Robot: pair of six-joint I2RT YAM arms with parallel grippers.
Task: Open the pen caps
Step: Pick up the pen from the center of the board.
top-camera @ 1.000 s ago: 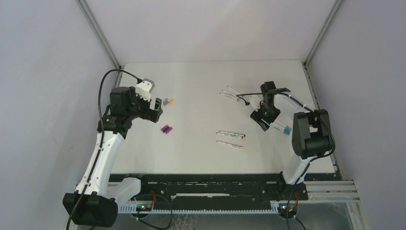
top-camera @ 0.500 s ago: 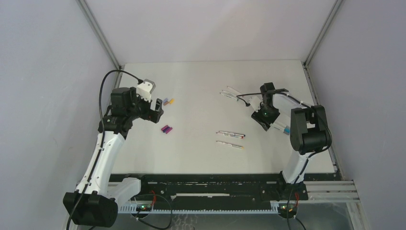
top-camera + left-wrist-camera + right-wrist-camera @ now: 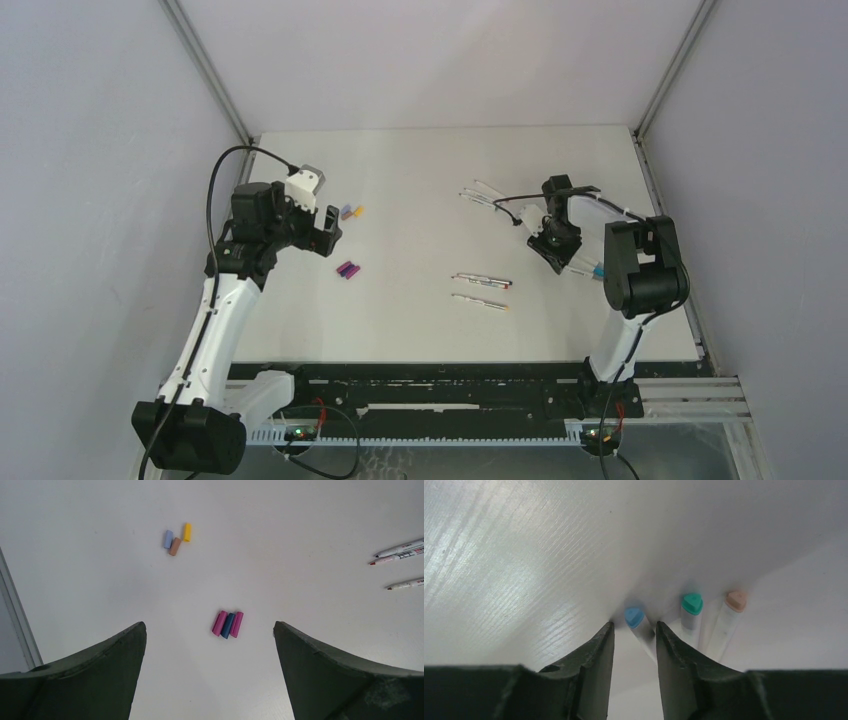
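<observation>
Three loose pen caps [image 3: 227, 624], two magenta and one blue, lie side by side on the table [image 3: 300, 530]; three more caps [image 3: 175, 540], blue, brown and yellow, lie farther off. My left gripper [image 3: 209, 625] hovers wide open above the magenta group [image 3: 347, 270], holding nothing. My right gripper [image 3: 635, 625] is down at the table with its narrowed jaws on either side of a white pen with a blue cap [image 3: 634, 616]; a gap shows beside one finger. Pens with a teal cap [image 3: 692, 604] and a peach cap [image 3: 736, 601] lie just to its right.
Three pens [image 3: 482, 281] lie mid-table, with another three pens [image 3: 480, 195] farther back near the right arm's cable. The table's right edge [image 3: 668, 240] and the wall run close to the right arm.
The right gripper's jaws have narrowed around the blue-capped pen and the wrist has shifted slightly. The left arm has not moved.
</observation>
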